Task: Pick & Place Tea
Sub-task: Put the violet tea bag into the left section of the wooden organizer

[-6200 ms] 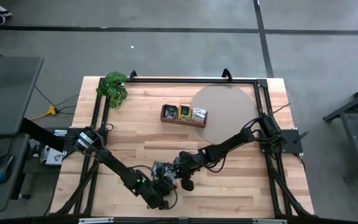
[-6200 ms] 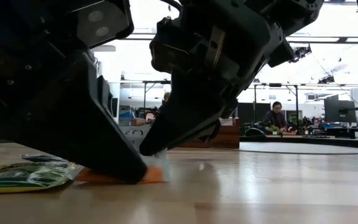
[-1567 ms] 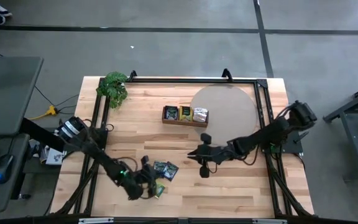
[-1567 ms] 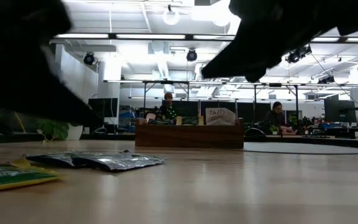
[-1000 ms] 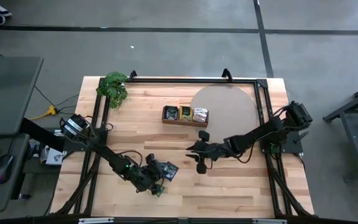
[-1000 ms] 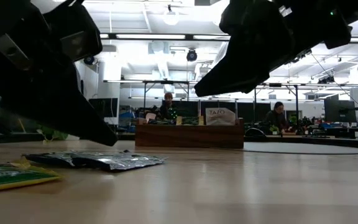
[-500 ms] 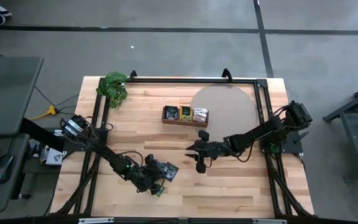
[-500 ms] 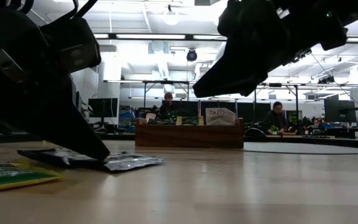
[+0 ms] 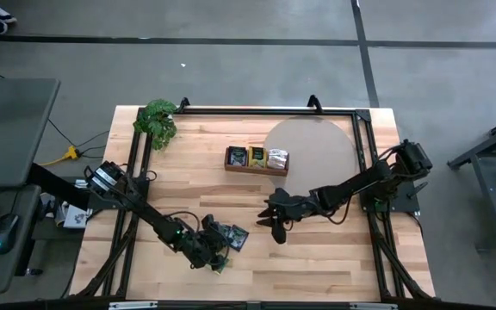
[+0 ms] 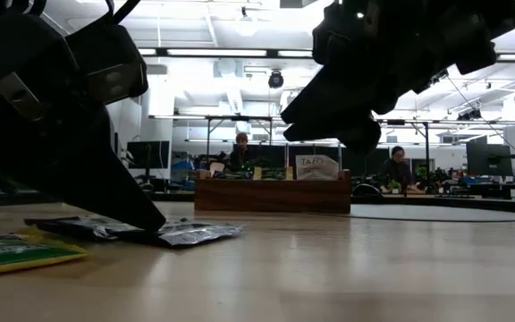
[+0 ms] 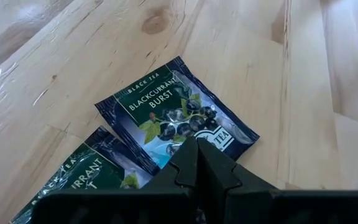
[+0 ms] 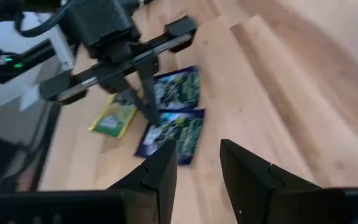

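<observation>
Sachets (image 11: 178, 118) of glossy dark foil — 2 flat squares labelled blackcurrant — lie overlapping on the pale plank counter (image 9: 317, 258), near its front, corners pointing diagonally. A yellow-green sachet (image 12: 112, 117) lies just beside them. The left hand (image 11: 196, 163), pinched shut, presses on the upper one. The right hand (image 12: 197, 165) hovers nearby, narrowly parted, empty. A wooden tray (image 9: 255, 158) holds more sachets in 3 compartments.

Sachets (image 9: 229, 236) left of right pincer (image 9: 275, 227).
</observation>
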